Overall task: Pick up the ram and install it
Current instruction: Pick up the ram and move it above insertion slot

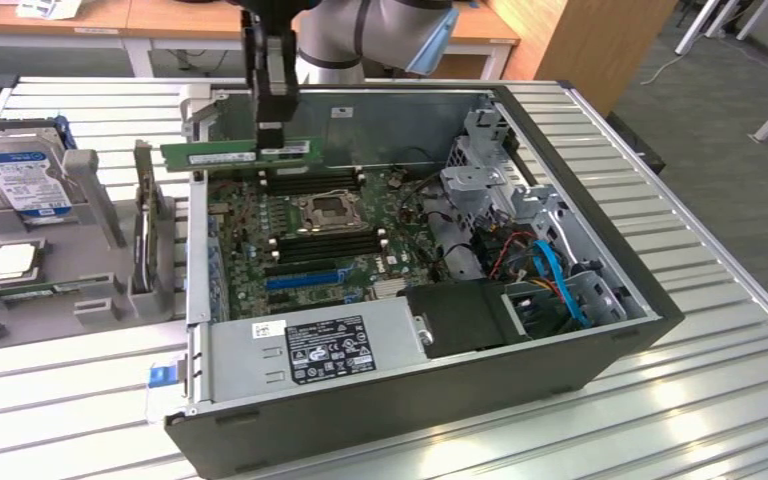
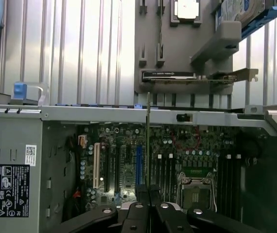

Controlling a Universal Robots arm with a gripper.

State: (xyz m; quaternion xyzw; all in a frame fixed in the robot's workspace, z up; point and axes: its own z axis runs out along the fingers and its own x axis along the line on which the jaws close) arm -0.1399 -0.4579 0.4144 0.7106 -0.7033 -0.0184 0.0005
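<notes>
The ram hangs over the motherboard inside the case — hard drive outside, on the exterior view's left.

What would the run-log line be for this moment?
tool: shut on ram | ram: held above motherboard | install: not yet done

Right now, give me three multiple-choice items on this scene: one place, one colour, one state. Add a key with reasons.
1. Where is the ram?
A. seated in a memory slot
B. in the air over the open computer case
C. lying on the grey fixture

2. What colour is the ram's board?
A. red
B. green
C. black

3. How do the jaws stand?
A. wide open
B. shut on nothing
C. shut on the ram

Key:
1 B, it hangs clear above the motherboard.
2 B, the board shows green in the exterior view.
3 C, the jaws pinch the ram's top edge.
</notes>
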